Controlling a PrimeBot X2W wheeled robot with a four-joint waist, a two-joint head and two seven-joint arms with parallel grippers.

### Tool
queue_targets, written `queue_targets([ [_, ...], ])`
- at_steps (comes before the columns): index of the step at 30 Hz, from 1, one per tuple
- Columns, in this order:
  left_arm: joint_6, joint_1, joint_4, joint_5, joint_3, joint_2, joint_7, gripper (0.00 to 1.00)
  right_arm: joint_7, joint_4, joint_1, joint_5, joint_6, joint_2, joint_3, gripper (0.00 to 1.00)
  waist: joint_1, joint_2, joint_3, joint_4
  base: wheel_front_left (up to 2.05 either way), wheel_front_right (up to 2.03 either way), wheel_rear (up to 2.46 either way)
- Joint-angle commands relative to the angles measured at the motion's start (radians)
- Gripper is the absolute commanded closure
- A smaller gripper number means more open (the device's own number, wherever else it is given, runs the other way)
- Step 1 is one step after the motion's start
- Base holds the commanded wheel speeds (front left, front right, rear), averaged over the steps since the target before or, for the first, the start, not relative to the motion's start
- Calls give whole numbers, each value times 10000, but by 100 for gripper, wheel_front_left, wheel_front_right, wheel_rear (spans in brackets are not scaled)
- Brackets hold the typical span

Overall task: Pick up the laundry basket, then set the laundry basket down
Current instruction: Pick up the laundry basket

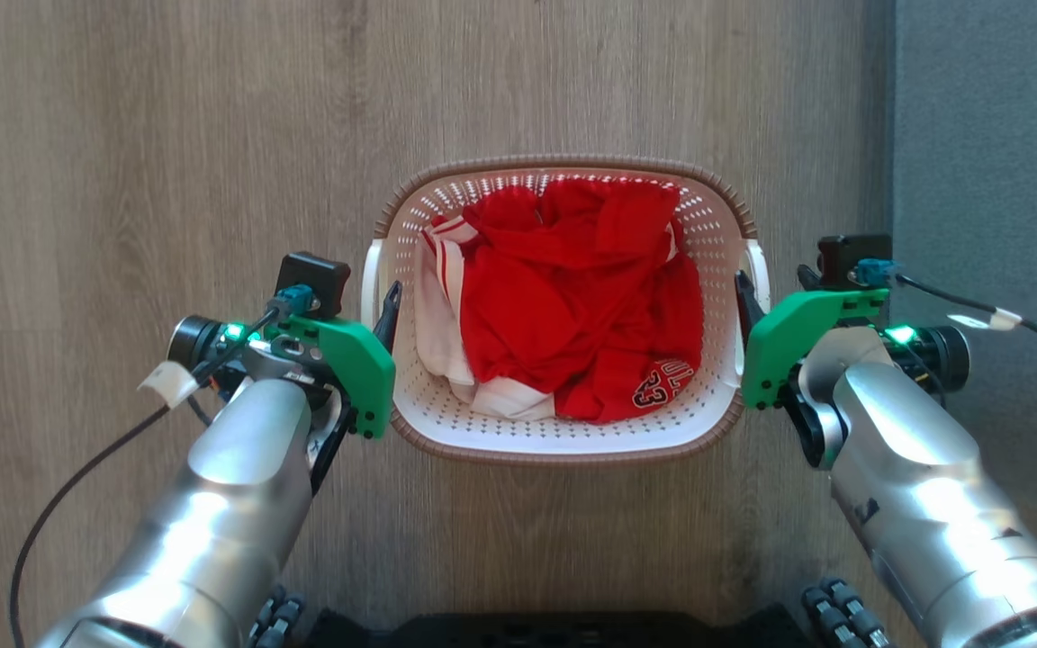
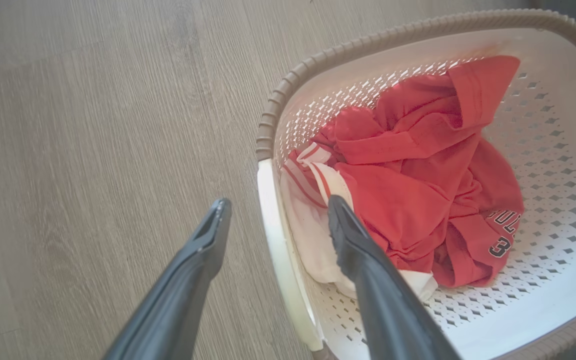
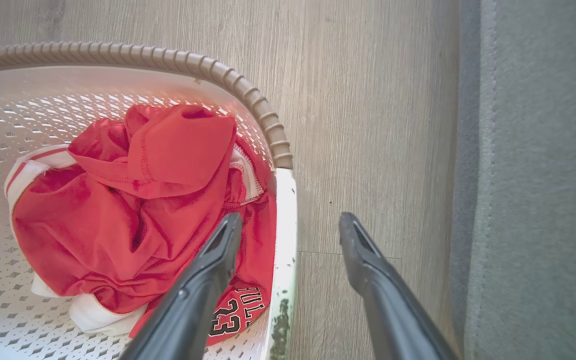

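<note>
1. One laundry basket sits on the plank floor, centred in the head view between the two arms. A grey upholstered piece of furniture, like a sofa, stands off to its right.
2. Basket form: rounded rectangle. White plastic walls and bottom are pierced with rows of small diamond holes. The brown ribbed rim has a woven look and is broken on each side by a smooth white handle.
3. Contents: a crumpled red jersey with dark lettering and "23" towards the near right corner. A white cloth with red stripes lies under it on the left side.
4. Left gripper: jaws spread wide, grasping nothing. Its dark tapered fingers stand astride the left handle, one over the floor outside and one over the inside, above the white cloth. Contact with the handle: cannot tell.
5. Right gripper: also released and holding nothing. It mirrors the left, with the right handle between its fingers. One finger is over the jersey and the other over bare floor. Contact: cannot tell.
6. Arm pose: both forearms are glossy silver. They come up from the lower corners of the head view, wrists level with the basket's sides. Each wrist carries a green plastic bracket, a small green light and a black cable.
7. Surfaces: the floor is matte grey-brown with long wood grain. The furniture is covered in grey fabric with a straight, stitched edge.
</note>
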Motion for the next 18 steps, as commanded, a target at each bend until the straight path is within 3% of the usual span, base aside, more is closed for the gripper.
queue_targets([
  [1, -76, -42, 77, -143, 35, 196, -51, 0, 31, -37, 151, 90, 69, 126, 299, 0, -1, 0, 88, -28, 0, 0, 0],
  [18, -225, -767, 961, -1693, -1457, 196, 856, 0, 688, 686, -443, 867, 69, 126, 1100, 0, -1, 0, 804, -50, 0, 0, 0],
])
